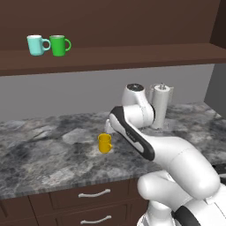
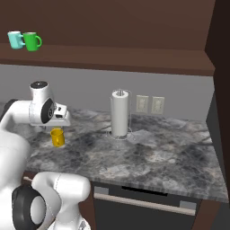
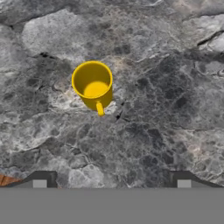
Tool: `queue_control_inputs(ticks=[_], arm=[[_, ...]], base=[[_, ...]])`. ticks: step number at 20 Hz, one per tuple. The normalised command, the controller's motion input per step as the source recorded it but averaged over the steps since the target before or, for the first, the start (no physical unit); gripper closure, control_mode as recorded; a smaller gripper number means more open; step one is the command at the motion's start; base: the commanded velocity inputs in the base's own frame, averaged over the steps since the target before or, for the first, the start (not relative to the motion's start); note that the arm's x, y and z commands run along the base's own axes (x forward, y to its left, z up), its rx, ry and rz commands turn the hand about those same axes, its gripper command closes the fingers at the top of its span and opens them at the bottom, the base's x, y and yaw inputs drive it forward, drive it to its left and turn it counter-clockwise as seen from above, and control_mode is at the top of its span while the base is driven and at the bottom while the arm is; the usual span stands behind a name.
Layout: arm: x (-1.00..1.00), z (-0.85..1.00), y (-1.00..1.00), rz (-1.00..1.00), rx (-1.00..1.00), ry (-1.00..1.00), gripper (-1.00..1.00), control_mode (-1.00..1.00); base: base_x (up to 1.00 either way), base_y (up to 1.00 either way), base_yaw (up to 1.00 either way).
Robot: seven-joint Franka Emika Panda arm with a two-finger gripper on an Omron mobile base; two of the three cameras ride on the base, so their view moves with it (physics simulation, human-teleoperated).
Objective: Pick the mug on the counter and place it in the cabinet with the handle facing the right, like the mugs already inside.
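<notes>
- The drawers [image 1: 95, 194] with silver handles are seen nearest, under the front edge of the grey marbled table [image 1: 39, 154]
- The white arm is seen rising from the base and bending over the table, with the hand held above the stone surface
- The jaws [image 3: 111, 179] are spread wide, nothing is held between them, and their two dark tips are seen well apart in the hand view
- The yellow-orange mug [image 1: 105, 143] is stood upright on the table, just beside and below the hand in both base views, and is not touched by the jaws
- In the hand view the mug [image 3: 92, 85] is seen from above, open and empty, with its loop handle turned toward the lower edge of that view
- Farther back on the table a paper towel roll [image 2: 119, 114] is stood upright on its holder, well apart from the mug
- Two wall sockets [image 2: 149, 104] are seen on the grey wall behind the roll
- Highest and farthest, the dark brown cabinet [image 1: 132, 55] is seen with its long open shelf
- On that shelf a teal mug [image 1: 36, 44] and a green mug [image 1: 58, 45] are stood side by side at the left, with handles to the right
</notes>
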Motion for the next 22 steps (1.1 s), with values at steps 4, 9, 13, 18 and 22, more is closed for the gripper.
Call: queue_control_inputs(ticks=[4, 9, 13, 18, 22], arm=[[0.28, -0.43, 0.27, 0.07, 0.00, 0.00, -1.00, -1.00], [0.38, -0.30, 0.26, 0.01, -0.01, 0.00, -1.00, -1.00], [0.35, -0.20, 0.10, -0.02, -0.04, -0.03, -1.00, -1.00], [0.21, -0.23, 0.02, -0.03, -0.02, -0.02, -1.00, -1.00], [0.13, -0.22, 0.10, -0.02, 0.00, -0.10, -1.00, -1.00]], base=[[0.00, 0.00, 0.00], [0.00, 0.00, 0.00], [0.00, 0.00, 0.00], [0.00, 0.00, 0.00], [0.00, 0.00, 0.00]])
